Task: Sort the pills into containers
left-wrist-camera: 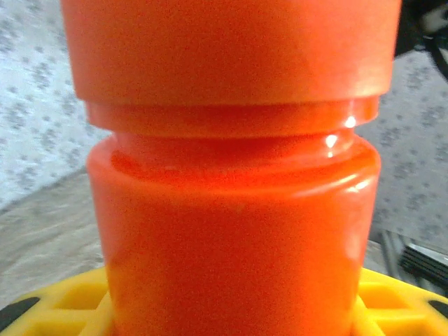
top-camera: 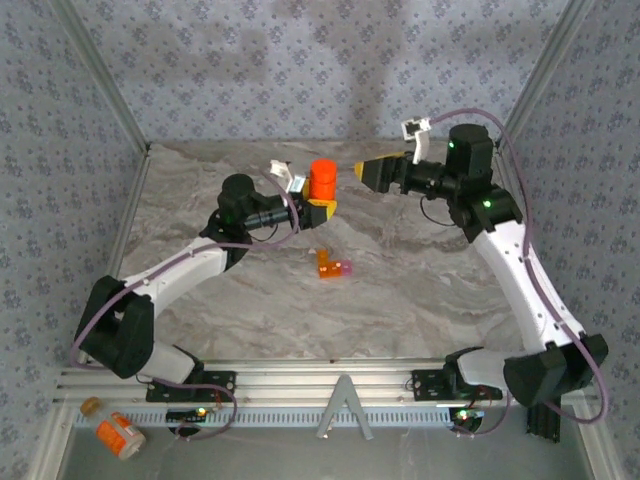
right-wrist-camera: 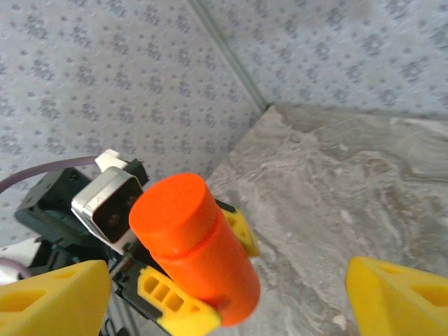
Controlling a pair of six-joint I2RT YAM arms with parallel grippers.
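The left tool [top-camera: 320, 206] pinches the orange pill bottle [top-camera: 322, 180] low on its body, upright over the counter [top-camera: 420, 290], with its cap on. The right tool [top-camera: 373, 172] hangs just beside the cap, fingers spread wide, touching nothing. I'd worry about that low hold: a push or an off-centre squeeze on the cap could tip the bottle or twist it loose. The small pink-ended box [top-camera: 334, 267] lies well apart on the counter.

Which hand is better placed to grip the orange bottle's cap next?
Probably the right hand: it is open and faces the cap, while the left hand holds the bottle.
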